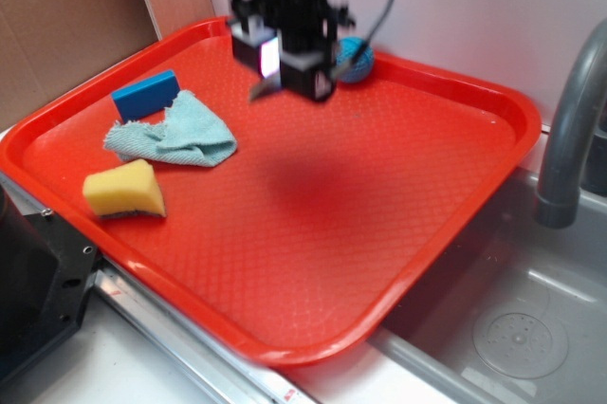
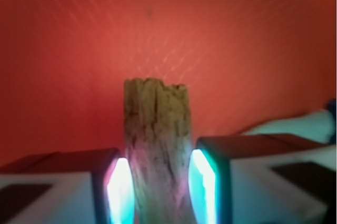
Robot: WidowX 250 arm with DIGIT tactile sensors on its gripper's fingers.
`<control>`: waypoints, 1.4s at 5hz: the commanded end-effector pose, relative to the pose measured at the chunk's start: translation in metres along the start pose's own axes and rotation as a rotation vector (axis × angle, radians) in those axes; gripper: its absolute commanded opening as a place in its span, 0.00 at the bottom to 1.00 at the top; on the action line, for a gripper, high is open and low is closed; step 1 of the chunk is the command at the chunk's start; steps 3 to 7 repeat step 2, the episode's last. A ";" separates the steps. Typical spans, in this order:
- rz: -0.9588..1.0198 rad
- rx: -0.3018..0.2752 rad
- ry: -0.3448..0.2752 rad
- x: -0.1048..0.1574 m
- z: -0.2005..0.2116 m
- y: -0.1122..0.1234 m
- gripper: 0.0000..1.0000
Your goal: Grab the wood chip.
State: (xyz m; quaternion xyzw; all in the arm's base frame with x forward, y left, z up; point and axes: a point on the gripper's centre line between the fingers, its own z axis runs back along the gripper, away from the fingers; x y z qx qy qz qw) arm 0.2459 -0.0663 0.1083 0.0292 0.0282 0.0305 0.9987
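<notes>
The wood chip (image 2: pixel 157 145), a rough brown grainy piece, stands between my two glowing pads in the wrist view, its blunt end pointing away over the red tray (image 2: pixel 79 50). My gripper (image 2: pixel 160 187) is shut on it. In the exterior view my gripper (image 1: pixel 285 72) hangs above the far middle of the tray (image 1: pixel 313 262), blurred, and a thin sliver of the chip (image 1: pixel 263 87) sticks out below it, clear of the tray floor.
A yellow sponge wedge (image 1: pixel 123 190) lies at the tray's left front. A teal cloth (image 1: pixel 175 137) and a blue block (image 1: pixel 145 95) lie at the left. A blue ball (image 1: pixel 357 59) sits at the far rim. A grey faucet (image 1: pixel 569 129) and sink lie right.
</notes>
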 end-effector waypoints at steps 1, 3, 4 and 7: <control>0.124 -0.115 -0.136 -0.016 0.090 0.020 0.00; 0.129 -0.094 -0.069 -0.016 0.089 0.030 0.00; 0.129 -0.094 -0.069 -0.016 0.089 0.030 0.00; 0.129 -0.094 -0.069 -0.016 0.089 0.030 0.00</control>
